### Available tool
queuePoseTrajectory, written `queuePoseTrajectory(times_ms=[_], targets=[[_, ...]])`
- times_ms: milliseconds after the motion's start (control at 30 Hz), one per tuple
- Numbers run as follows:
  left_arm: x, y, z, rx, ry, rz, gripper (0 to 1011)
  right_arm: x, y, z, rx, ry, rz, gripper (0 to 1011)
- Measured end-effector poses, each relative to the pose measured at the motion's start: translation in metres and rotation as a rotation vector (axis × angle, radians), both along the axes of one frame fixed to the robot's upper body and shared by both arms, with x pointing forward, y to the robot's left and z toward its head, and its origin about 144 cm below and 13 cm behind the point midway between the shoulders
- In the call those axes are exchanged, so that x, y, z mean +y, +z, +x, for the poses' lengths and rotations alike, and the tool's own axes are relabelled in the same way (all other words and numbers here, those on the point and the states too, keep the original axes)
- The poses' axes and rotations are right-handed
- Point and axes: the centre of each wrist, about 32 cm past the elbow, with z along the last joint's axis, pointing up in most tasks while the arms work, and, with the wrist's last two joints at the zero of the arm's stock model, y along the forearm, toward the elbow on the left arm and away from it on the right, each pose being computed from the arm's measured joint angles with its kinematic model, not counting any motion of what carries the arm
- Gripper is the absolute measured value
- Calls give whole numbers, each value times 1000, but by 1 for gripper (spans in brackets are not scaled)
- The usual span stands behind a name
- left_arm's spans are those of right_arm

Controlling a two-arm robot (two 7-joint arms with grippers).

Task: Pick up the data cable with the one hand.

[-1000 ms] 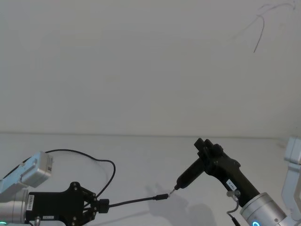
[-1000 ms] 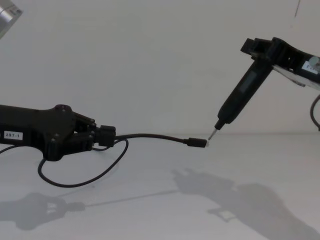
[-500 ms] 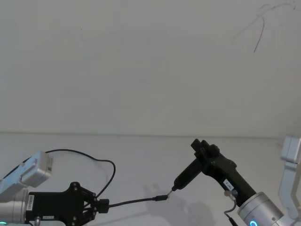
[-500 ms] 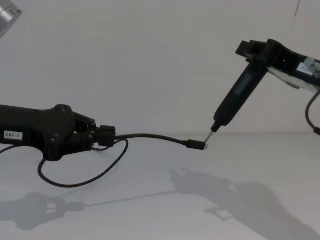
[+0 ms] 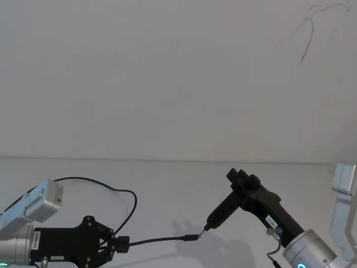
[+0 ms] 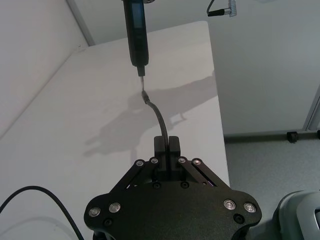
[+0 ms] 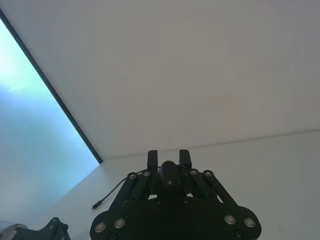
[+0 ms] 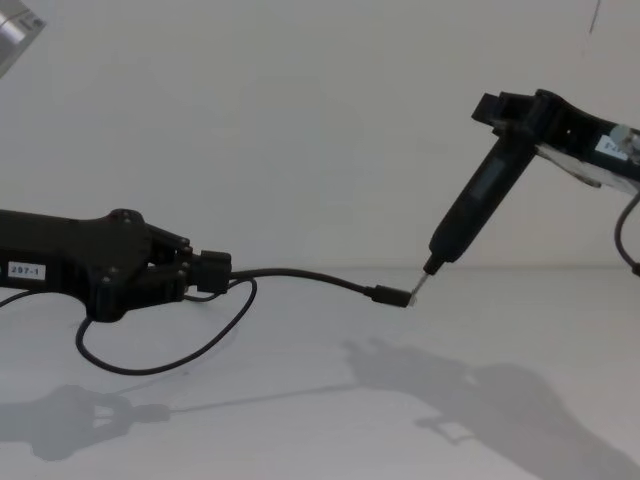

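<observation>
1. Fingers (image 6: pixel 166 146) of the left gripper (image 8: pixel 205 272): pressed together on the data cable (image 8: pixel 300 273), clamped a little way back from its plug. White label 287-1 (image 8: pixel 25 270) on the black gripper body, seen in the chest view.
2. Left gripper, position: low at the left side of the desk (image 8: pixel 330 400), held above the surface, pointing toward the desk's middle.
3. Data cable, forward run: arching out from the fingers, lifted clear of the desk, ending in a small black plug (image 8: pixel 392 295) with a short metal tip over the middle of the desk.
4. Data cable, rear run: hanging in a loose loop (image 8: pixel 160 362) below and behind the left gripper, clear of the desk; in the head view curving up and back toward the far left (image 5: pixel 111 190).
5. Right gripper (image 8: pixel 512 112): raised above the right side of the desk, fingers closed on a slim black pen-like tool (image 8: pixel 472 212).
6. Pen-like tool: slanting down toward the desk's middle, fine tip (image 8: pixel 418 287) just at the plug's metal end; contact cannot be told.
7. Desk: plain white, with shadows of both arms on the near surface.
</observation>
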Motion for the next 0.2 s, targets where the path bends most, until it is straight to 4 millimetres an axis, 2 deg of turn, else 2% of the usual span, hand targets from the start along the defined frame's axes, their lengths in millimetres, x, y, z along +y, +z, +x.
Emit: queuePoseTrajectory(times_ms=[200], targets=[[0,0,0,0,0,0,39,-1,0,0,4,-1,-3,251]])
